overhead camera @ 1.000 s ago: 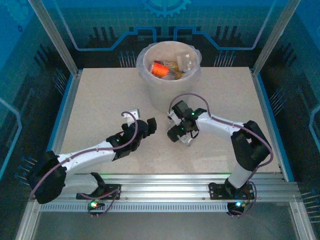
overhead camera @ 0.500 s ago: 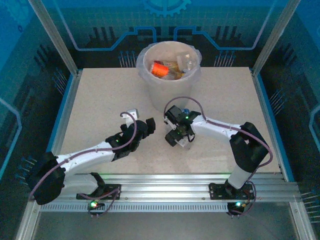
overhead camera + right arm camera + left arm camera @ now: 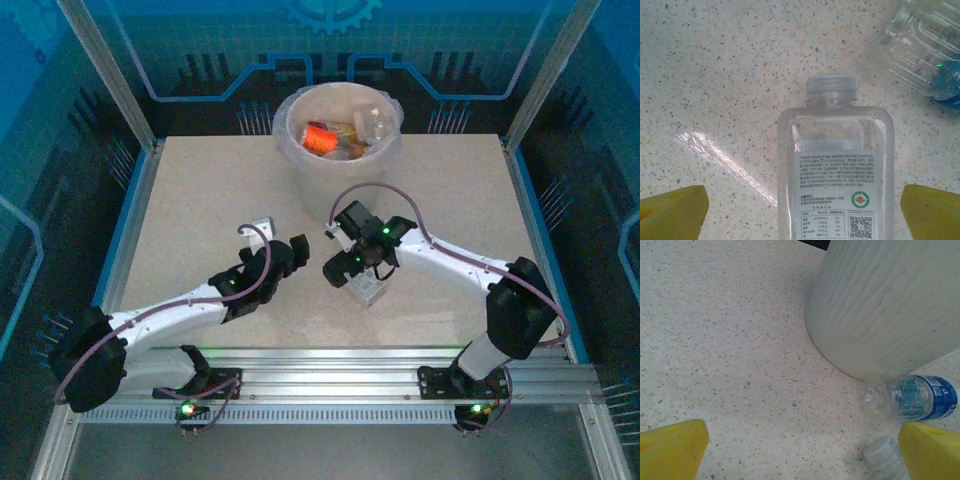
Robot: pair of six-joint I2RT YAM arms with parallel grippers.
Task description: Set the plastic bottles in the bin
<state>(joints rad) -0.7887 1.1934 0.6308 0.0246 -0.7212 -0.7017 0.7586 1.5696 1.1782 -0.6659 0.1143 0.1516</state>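
While the left gripper (image 3: 802, 452) and right gripper (image 3: 802, 215) stood spread-jawed, a skewed pinch on the square bottle (image 3: 835, 165) could squirt it far, against the blue-labelled bottle (image 3: 912, 397).

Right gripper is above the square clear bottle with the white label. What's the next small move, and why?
Probably lower the right gripper straight down and close on the square bottle. Its jaws are open, and the yellow fingers stand either side of the bottle, which lies flat on the table. The blue-labelled bottle lies apart from it.
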